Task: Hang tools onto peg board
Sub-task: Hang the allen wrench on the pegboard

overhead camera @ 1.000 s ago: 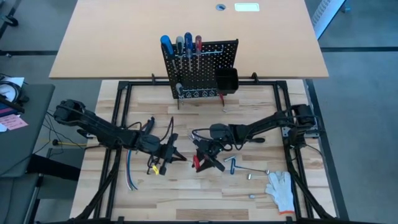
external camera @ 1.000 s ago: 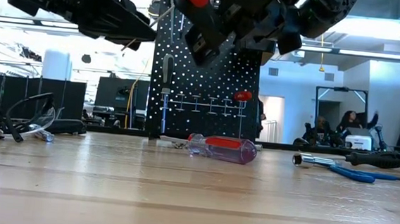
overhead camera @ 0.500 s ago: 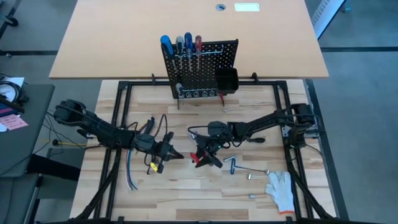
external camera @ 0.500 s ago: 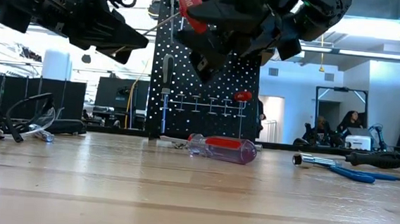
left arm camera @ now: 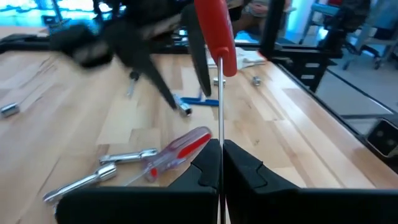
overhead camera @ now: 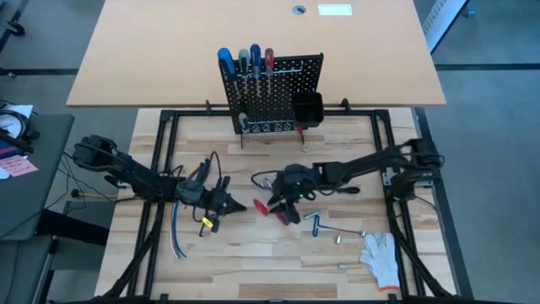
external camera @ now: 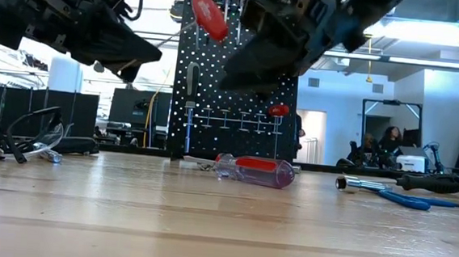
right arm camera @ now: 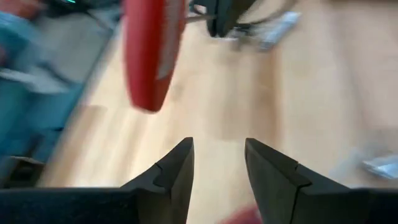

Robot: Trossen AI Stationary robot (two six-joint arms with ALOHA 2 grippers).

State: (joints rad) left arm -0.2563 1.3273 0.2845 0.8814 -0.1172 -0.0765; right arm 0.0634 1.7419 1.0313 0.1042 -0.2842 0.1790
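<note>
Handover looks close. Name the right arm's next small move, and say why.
Probably shift the right gripper until the red-handled screwdriver sits between its open fingers. The left gripper is shut on the shaft, while the red handle lies ahead of the right fingers, to one side of their gap.

Black perforated peg board (overhead camera: pixel 272 93) with regular rows of small holes, carrying screwdrivers with blue (overhead camera: pixel 224 59), grey (overhead camera: pixel 243 57), blue (overhead camera: pixel 255 53) and red (overhead camera: pixel 269 57) handles, and a black bin (overhead camera: pixel 306 109). The pale, striped wooden tabletop (overhead camera: pixel 253 253) bears a screwdriver with a clear, red-striped handle (external camera: pixel 256 170), a white glove (overhead camera: pixel 381 256) and a blue-handled tool (external camera: pixel 407 199). The dark left gripper (left arm camera: pixel 221 163) holds a red-handled screwdriver (left arm camera: pixel 216 34) by its silver shaft; the right gripper (right arm camera: pixel 217 163) is also dark.
</note>
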